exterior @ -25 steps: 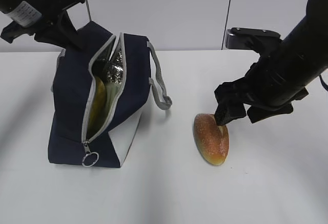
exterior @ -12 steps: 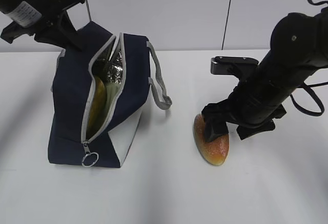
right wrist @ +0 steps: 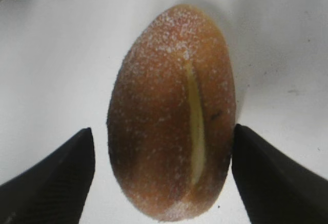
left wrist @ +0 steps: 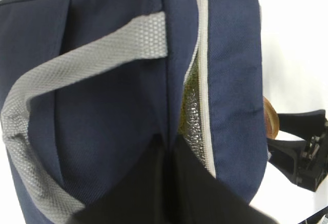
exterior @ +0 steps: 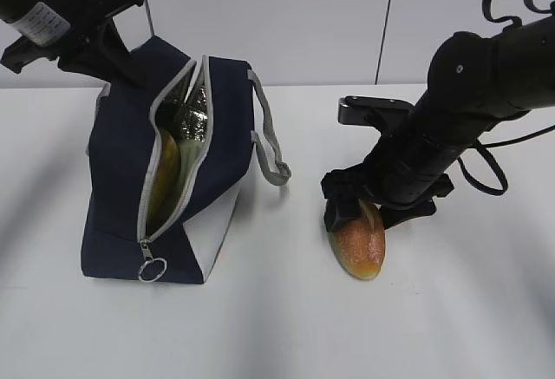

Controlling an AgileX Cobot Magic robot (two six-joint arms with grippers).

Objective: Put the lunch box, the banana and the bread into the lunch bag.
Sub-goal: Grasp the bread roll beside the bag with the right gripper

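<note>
We find the right gripper (right wrist: 163, 175) spread wide astride the bread (right wrist: 173, 112); we advise closing squarely across its middle before lifting.

Left gripper (exterior: 113, 62): tips dark in front of lunch bag (exterior: 121, 179) top in exterior view; in left wrist view only dark blur at bottom edge, contact with fabric unclear.
Bag interior: mostly hidden; yellow sliver, banana (exterior: 165, 171), shows through opening; shiny silver surface also visible.
Bread (exterior: 360, 238): upper end covered by right gripper (exterior: 355, 205) in exterior view.
Right wrist view: jaws cut off by bottom edge.
</note>
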